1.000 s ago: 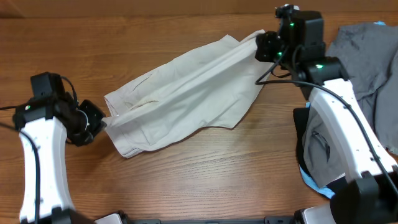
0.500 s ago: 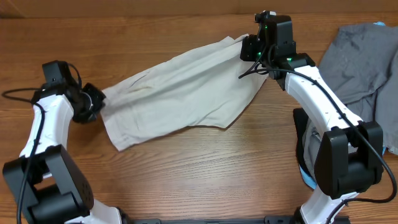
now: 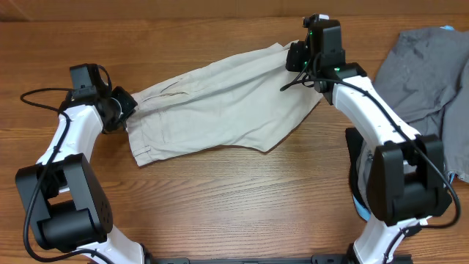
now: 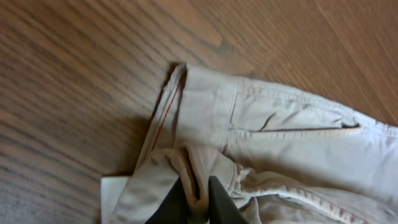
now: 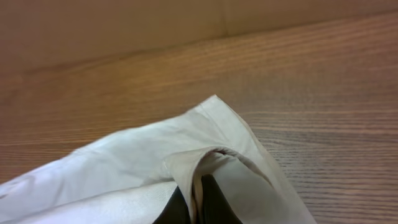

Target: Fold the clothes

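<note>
The light beige shorts [image 3: 220, 106] lie stretched across the wooden table from left to upper right. My left gripper [image 3: 121, 108] is shut on the waistband end at the left; the left wrist view shows its fingers [image 4: 198, 202] pinching bunched cloth [image 4: 273, 130] beside a small white tag [image 4: 113, 194]. My right gripper [image 3: 297, 57] is shut on a leg hem at the far upper right; the right wrist view shows its fingers [image 5: 194, 208] pinching a fold of the shorts [image 5: 124, 162].
A grey garment [image 3: 429, 62] lies at the right edge of the table. More dark and blue cloth [image 3: 366, 198] sits by the right arm's base. A brown wall [image 5: 124, 31] runs along the table's far edge.
Both arms moved down with the shorts held. The left gripper went down and toward the far side. The shorts are now spread flatter and lie further back.
</note>
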Available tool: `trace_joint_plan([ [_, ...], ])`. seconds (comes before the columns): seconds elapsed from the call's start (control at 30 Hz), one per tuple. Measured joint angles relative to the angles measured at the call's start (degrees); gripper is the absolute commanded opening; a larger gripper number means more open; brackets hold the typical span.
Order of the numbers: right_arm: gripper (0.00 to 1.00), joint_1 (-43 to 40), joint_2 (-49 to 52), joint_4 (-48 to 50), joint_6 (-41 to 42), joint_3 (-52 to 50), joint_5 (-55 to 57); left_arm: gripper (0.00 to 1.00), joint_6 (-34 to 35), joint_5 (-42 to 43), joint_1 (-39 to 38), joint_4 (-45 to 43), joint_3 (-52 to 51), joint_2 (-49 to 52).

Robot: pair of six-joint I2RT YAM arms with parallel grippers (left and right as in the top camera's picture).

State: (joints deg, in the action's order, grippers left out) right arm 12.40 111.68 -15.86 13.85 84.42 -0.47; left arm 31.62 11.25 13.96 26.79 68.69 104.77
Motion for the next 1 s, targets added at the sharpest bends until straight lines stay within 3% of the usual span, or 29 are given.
trace_joint_plan([
  [0.3, 0.05, -0.04, 2.78, 6.51, -0.17, 0.00, 0.63, 0.17, 0.92, -1.22, -0.02, -4.15, 0.00, 0.26],
  [0.37, 0.07, -0.04, 2.95, 9.05, -0.20, 0.00, 0.42, 0.22, 1.16, -1.27, -0.02, -4.13, 0.00, 0.26],
  [0.43, 0.29, -0.04, 3.04, 11.65, -0.20, 0.02, 0.31, 0.36, 1.33, -1.31, -0.02, -4.13, 0.00, 0.26],
  [0.47, 0.75, -0.04, 3.04, 12.98, -0.07, 0.02, 0.57, 0.47, 1.75, -1.51, -0.02, -4.13, 0.00, 0.26],
  [0.5, 0.91, -0.07, 3.04, 13.60, -0.28, 0.04, 0.72, 0.49, 1.55, -1.62, 0.00, -4.13, 0.00, 0.26],
  [0.53, 1.00, -0.15, 3.04, 13.77, -0.22, 0.11, 0.79, 0.54, 1.62, -1.68, 0.00, -4.15, 0.00, 0.26],
  [0.57, 1.00, -0.28, 3.04, 13.68, -0.22, 0.20, 0.87, 0.61, 1.73, -1.68, 0.00, -4.15, 0.00, 0.26],
  [0.77, 1.00, -1.09, 3.04, 8.41, -0.39, 0.37, 0.94, 0.65, 0.37, -1.62, 0.09, -4.15, 0.00, 0.26],
  [0.87, 1.00, -2.27, 3.04, 1.90, -0.42, 0.48, 0.96, 0.76, -0.46, -1.40, 1.11, -4.13, 0.35, 0.26],
  [1.0, 1.00, -4.96, 3.02, -7.91, -0.07, 0.76, 0.94, 0.76, -1.11, -0.35, 3.10, -3.65, 4.13, 0.26],
])
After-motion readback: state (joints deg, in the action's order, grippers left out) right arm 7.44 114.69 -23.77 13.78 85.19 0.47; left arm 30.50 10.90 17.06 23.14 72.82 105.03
